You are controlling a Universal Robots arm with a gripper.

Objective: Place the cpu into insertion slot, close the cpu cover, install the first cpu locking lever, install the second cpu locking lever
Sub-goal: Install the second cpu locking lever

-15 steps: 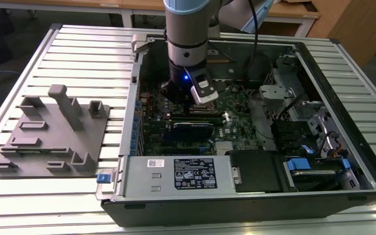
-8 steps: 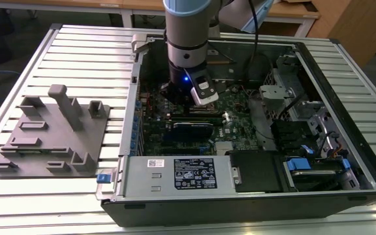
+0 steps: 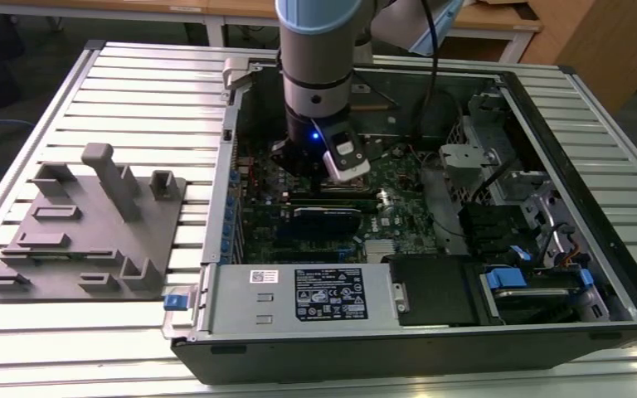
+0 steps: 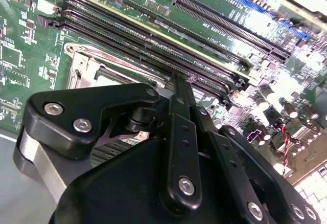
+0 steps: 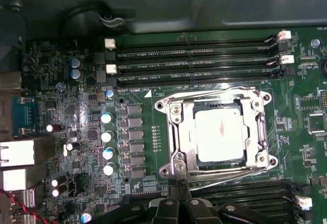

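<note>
In the first wrist view the cpu (image 5: 219, 134) lies flat in the socket, its silvery top showing through the window of the cpu cover (image 5: 254, 127). The cover is down over it, so the insertion slot's contact field is hidden. One wire locking lever (image 5: 214, 92) runs along the side by the memory slots, a second lever (image 5: 230, 179) along the opposite side. My gripper (image 5: 178, 187) is shut, its tip at the socket corner beside the end of the second lever. In the exterior view the gripper (image 3: 321, 178) reaches down into the open computer case. The fingers (image 4: 179, 88) are pressed together.
Long black memory slots (image 5: 194, 55) flank the socket on both sides. A row of capacitors (image 5: 107, 134) stands nearby. In the case are the power supply (image 3: 296, 294) and a drive cage (image 3: 507, 224). A grey fixture plate (image 3: 86, 232) rests on the slatted table.
</note>
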